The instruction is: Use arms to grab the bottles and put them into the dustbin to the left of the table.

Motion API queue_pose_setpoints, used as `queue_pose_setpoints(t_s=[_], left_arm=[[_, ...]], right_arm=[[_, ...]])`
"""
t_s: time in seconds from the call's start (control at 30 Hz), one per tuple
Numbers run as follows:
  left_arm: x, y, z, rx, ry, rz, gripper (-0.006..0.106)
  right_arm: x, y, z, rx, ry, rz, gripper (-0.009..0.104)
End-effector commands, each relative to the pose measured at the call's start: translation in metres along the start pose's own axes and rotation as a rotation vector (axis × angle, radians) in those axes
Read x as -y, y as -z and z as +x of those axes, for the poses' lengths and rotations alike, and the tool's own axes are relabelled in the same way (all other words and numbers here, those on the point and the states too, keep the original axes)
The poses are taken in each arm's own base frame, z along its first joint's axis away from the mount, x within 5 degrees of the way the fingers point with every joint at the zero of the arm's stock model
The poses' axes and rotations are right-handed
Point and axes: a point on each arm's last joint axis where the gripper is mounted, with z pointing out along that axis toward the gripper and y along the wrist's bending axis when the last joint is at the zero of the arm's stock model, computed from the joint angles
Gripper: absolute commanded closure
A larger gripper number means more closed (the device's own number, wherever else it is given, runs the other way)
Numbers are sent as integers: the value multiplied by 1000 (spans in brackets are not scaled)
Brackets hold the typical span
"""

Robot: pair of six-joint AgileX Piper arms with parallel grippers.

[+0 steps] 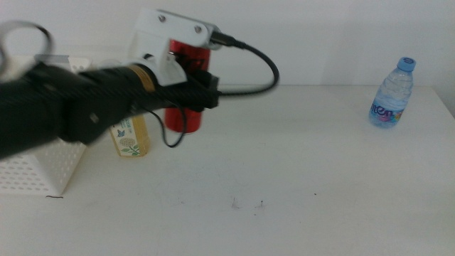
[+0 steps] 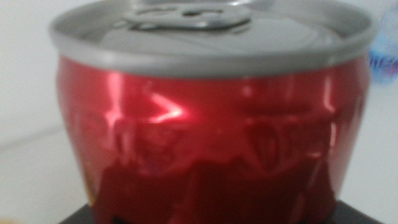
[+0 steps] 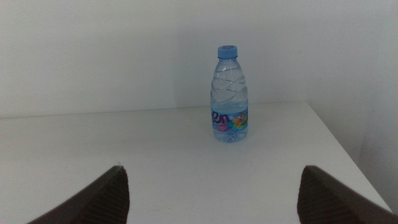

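The slim red can is held up over the back left of the table. My left gripper reaches in from the left and sits around the can's upper half. In the left wrist view the can fills the picture, very close. Below the arm, next to the can, I see the lower part of the yellow tea bottle. The clear water bottle with its blue cap stands upright at the far right. My right gripper is open and faces the water bottle from a distance. The white dustbin is at the left.
A loose black cable loops from the left gripper's white housing over the table. A white wall closes off the back. The table's right edge runs close to the water bottle.
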Motion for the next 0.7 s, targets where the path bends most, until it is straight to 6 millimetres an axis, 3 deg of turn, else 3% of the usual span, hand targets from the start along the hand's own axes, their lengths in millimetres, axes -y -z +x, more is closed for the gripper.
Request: queue_pose_setpoints(t_s=[0.0,0.2,0.47,0.67], left_arm=[[-6,20,-18,-37,27,-25,94],[-42,45,-52,-192,25,-121,94],[-119,88,-89,-300,75,-140,94],[-184,106,-99,-302,174,-235,94]], right_arm=[[0,0,0,10,13,5,14],[0,0,0,10,13,5,14],[0,0,0,10,13,5,14],[0,0,0,10,13,5,14]])
